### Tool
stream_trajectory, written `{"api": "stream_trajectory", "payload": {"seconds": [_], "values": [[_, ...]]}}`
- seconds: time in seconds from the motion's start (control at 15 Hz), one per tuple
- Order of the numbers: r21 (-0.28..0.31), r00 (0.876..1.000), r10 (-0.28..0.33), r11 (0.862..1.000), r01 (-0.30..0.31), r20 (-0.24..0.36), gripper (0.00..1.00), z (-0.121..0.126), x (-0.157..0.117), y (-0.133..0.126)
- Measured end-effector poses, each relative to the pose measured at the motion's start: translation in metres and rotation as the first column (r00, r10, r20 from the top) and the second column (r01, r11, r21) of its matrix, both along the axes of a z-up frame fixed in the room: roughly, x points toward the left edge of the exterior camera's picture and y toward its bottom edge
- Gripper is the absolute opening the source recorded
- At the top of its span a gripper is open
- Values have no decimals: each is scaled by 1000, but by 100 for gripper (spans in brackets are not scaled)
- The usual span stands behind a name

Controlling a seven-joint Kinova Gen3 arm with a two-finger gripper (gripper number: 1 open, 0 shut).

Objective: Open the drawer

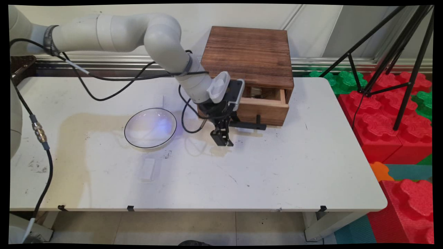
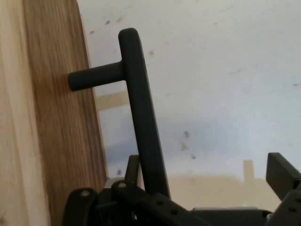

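The robot's black hand [image 1: 222, 137] hangs fingers-down just in front of a wooden drawer box [image 1: 247, 55] on the white counter [image 1: 277, 166], at the left end of the drawer's black bar handle [image 1: 250, 125]. In the hand view the handle [image 2: 141, 113] runs up from between the linkage, its post fixed to the wooden drawer front [image 2: 51, 122]; one finger [image 2: 282, 174] stands well off to the side, so the fingers are apart and not clamped on the bar. The drawer [image 1: 266, 107] is pulled partway out of the box, with something small and indistinct inside. To the left of the box a clear glass bowl [image 1: 150, 128] with a dark rim sits on the counter, and a small clear plastic piece [image 1: 148, 169] lies nearer the counter's front edge, below the bowl. To the right of the box, beyond the counter's end, black tripod legs [image 1: 398, 52] stand over red and green foam blocks [image 1: 387, 114].
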State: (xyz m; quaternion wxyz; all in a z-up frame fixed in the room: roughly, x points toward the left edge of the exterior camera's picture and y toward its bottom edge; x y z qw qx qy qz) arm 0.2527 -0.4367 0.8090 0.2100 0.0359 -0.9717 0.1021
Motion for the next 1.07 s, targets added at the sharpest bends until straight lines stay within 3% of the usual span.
{"api": "stream_trajectory", "payload": {"seconds": [1.07], "values": [[43, 998, -43, 998, 45, -44, 100, 2, -19, 86]]}}
